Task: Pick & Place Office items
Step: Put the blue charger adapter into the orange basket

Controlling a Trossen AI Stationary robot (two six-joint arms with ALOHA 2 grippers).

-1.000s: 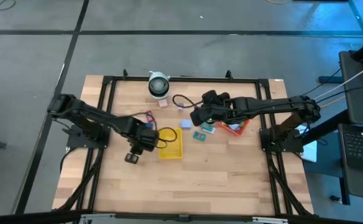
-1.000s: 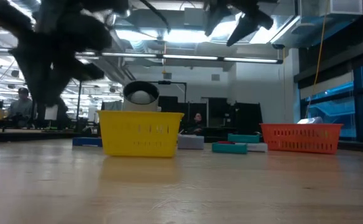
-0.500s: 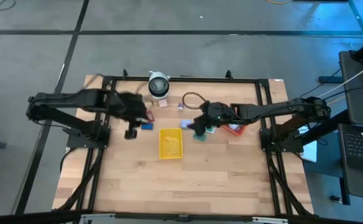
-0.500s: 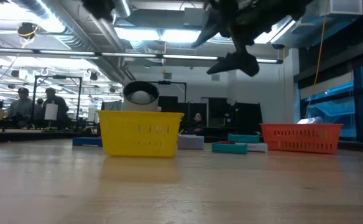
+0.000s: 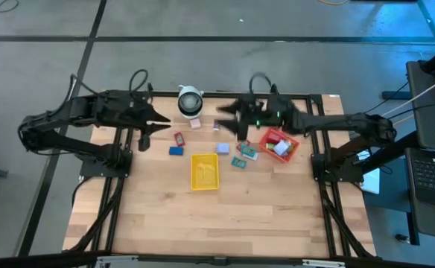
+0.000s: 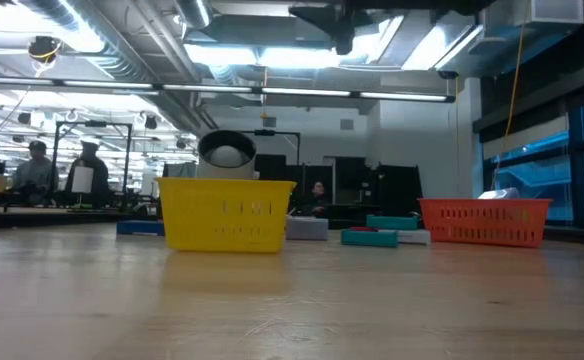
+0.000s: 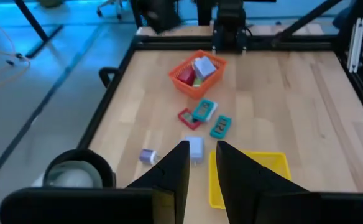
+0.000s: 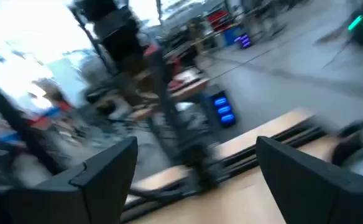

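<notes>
The left claw [image 5: 144, 138] hangs above the counter's [image 5: 247, 216] far left part, its fingers drawn close with only a slim gap and nothing between them. In the same high view the right claw [image 5: 229, 119] sits near the far edge, spread wide and empty. Between the arms lie the office items: a red packet [image 5: 179, 138] and a blue block [image 5: 176, 151] on the left, a lavender block [image 5: 223, 148] just beside the yellow tray [image 5: 205, 172], two teal-green packets [image 5: 242, 157] near the red-orange tray [image 5: 278, 144], which holds several pieces. A white round object [image 5: 190, 102] stands at the far edge.

From the low view, the yellow tray [image 6: 226, 213] stands in the middle, the red-orange tray [image 6: 485, 221] to the right, with teal-green packets [image 6: 384, 230] and a lavender block [image 6: 306, 228] between them and a blue block [image 6: 139, 228] to the left. People [image 6: 62, 170] show in the room behind.

The left wrist view shows the left claw's two fingers [image 7: 175, 174] narrowly apart, with the lavender block [image 7: 194, 148], teal-green packets [image 7: 220, 126] and the filled red-orange tray [image 7: 197, 73] beyond.

The right wrist view shows its fingers [image 8: 104, 171] set far apart, with the table's edge and blurred room past them.
</notes>
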